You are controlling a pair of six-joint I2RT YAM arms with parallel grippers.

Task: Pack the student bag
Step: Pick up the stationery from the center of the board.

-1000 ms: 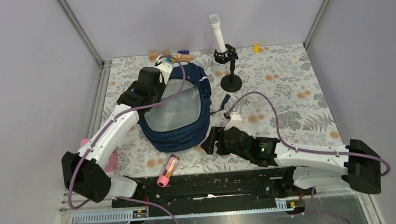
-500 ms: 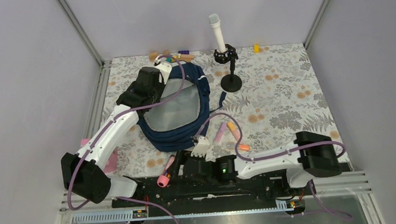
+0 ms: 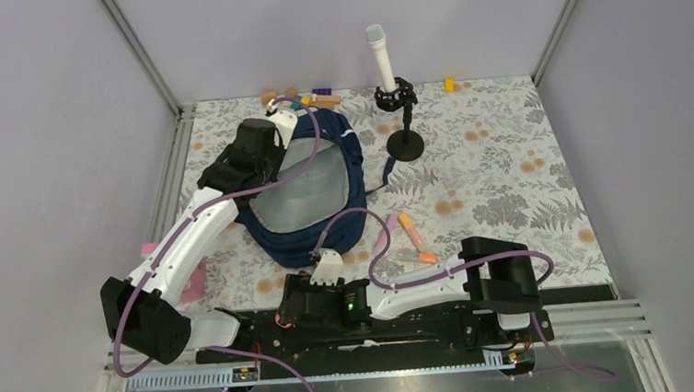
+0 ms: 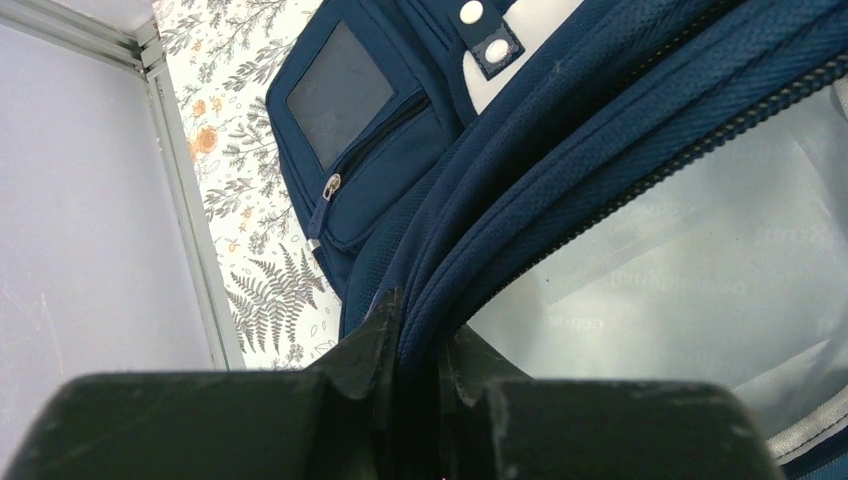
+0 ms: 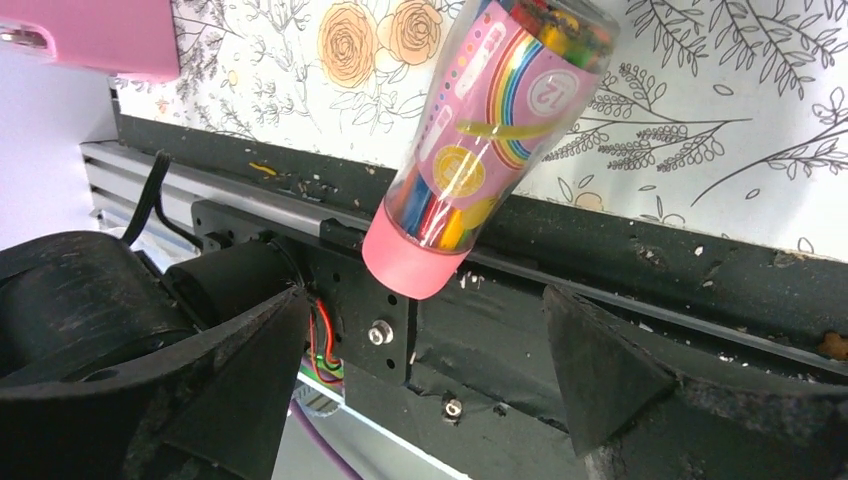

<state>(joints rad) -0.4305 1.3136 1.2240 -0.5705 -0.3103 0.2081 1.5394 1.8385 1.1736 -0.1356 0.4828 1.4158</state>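
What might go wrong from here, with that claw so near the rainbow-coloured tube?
1. The rainbow tube lies with its pink cap past the near edge of the table. The open right claw could nudge it off instead of gripping it.
2. The left claw pinches only the rim of the student bag. If the fabric slips out, the opening may sag shut.

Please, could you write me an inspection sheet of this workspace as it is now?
Surface: floral table cover.
Job's things: student bag open, grey lining visible; crayon tube at the near edge, outside it.
Clutter: pens right of the bag; small blocks at the far edge; white cylinder on a stand.
Tools: left tool shut on the bag's rim; right tool open, facing the tube's pink cap, not touching.
Cables: purple cable loops beside the bag.
Surroundings: grey walls, metal frame.
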